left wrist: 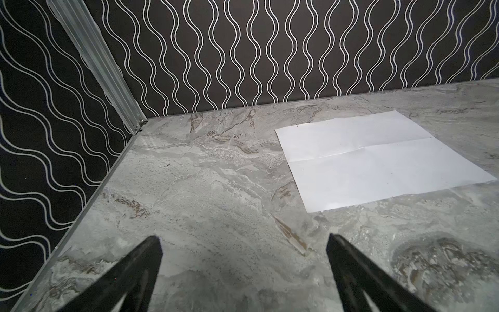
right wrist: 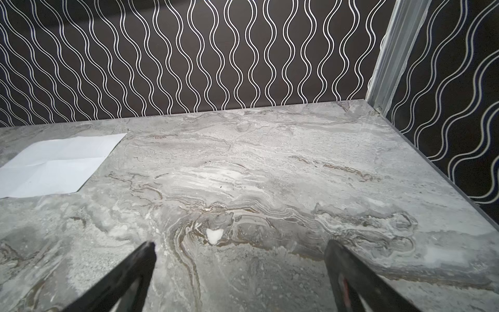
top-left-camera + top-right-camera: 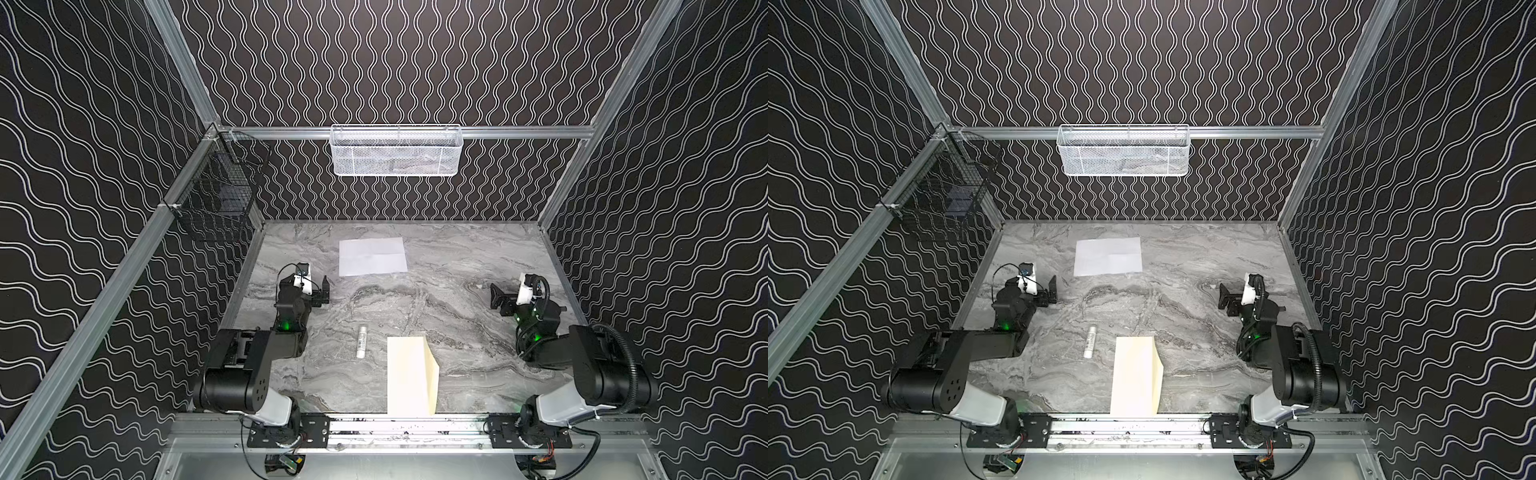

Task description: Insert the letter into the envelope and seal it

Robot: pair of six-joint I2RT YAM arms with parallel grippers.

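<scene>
The envelope [image 3: 409, 374] shows in both top views only; wrist views catch the letter [image 1: 378, 159]; left tool [image 1: 243, 237] and right tool [image 2: 240, 242] spread wide, empty.

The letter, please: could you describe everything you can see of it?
The letter is a blank white rectangular sheet of thin paper, opened out, with fold creases that show clearly in the left wrist view. It lies flat toward the back of the marbled grey table, touching only the tabletop, apart from everything else.
</scene>
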